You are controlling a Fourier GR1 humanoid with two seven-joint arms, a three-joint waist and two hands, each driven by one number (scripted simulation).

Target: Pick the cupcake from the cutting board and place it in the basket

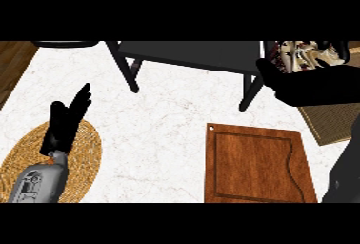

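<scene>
The cupcake, pale with brown streaks, shows at the upper right, lifted off the counter. My right hand is curled round its lower part and hides its base. The wooden cutting board lies at the lower right with nothing on it. At the lower left lies the round woven mat. My left hand stands over the mat's far edge, open, fingers straight and pointing up, holding nothing.
A dark metal-legged frame stands across the top of the white marble counter. The tan woven basket stands at the right edge, partly behind my right arm. Wooden floor shows at the far left.
</scene>
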